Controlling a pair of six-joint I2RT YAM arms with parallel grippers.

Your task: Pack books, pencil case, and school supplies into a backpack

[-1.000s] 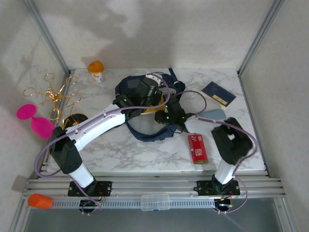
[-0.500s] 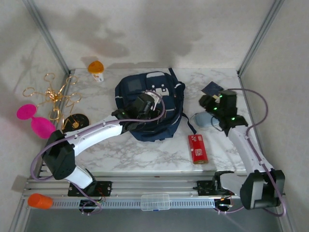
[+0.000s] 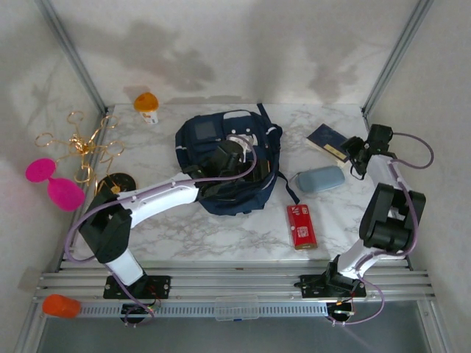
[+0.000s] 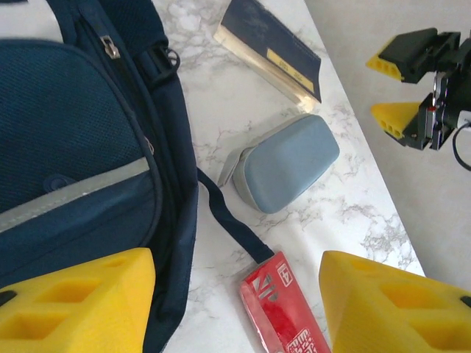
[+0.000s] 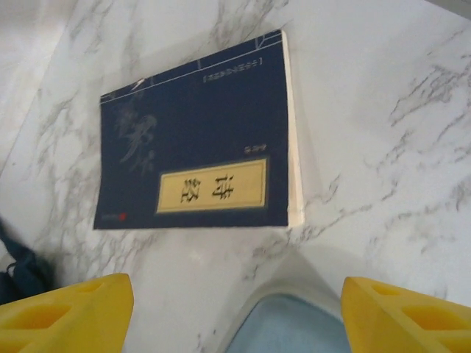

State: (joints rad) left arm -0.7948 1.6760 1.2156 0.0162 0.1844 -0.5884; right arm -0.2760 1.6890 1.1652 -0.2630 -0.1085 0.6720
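The navy backpack (image 3: 229,163) lies front up in the middle of the table. My left gripper (image 3: 229,156) hovers over it, open, with nothing between its yellow pads (image 4: 73,298). In the left wrist view the backpack (image 4: 73,147) is at left, the red box of school supplies (image 4: 283,312) below and the blue-grey pencil case (image 4: 287,162) beyond. A navy book with a gold band (image 3: 329,141) lies at the far right. My right gripper (image 3: 356,152) hangs open just beside it, over the book (image 5: 199,169) and the pencil case's end (image 5: 294,331).
An orange capped object (image 3: 146,105) stands at the back left. A gold wire stand (image 3: 81,143), pink discs (image 3: 51,180) and a black-and-gold disc (image 3: 115,184) crowd the left edge. A backpack strap (image 4: 228,220) trails toward the red box (image 3: 301,226). Frame walls close both sides.
Both grippers were at the backpack and have opened. The right arm has swung out to the far right by the navy book. The backpack has settled front up.
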